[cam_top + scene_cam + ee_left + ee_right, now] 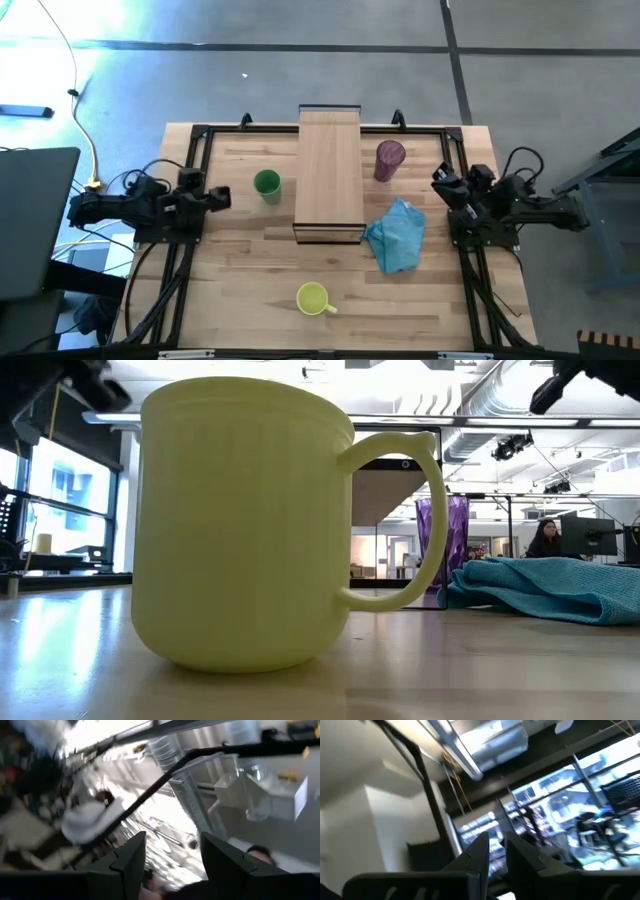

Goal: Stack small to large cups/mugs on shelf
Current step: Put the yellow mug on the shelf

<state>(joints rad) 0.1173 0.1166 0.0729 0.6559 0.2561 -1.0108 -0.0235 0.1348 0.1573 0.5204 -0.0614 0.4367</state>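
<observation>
Nothing is stacked: green cup [266, 183] at nine o'clock of the bare shelf [329, 170], purple tumbler [389, 159] at three, yellow mug [313, 298] at six, left claw [172, 855] wide, right claw [496, 851] narrow.

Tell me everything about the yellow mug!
The yellow mug is pale yellow and looks like smooth plastic or glazed pottery, with faint upright ribs on its wall and one big loop handle. It stands upright, mouth up, on the wooden table, near the front edge and in front of the shelf. From above, its handle points toward the right arm's side. Nothing touches it but the table; it stands apart from the blue cloth, and neither gripper is near it.
</observation>
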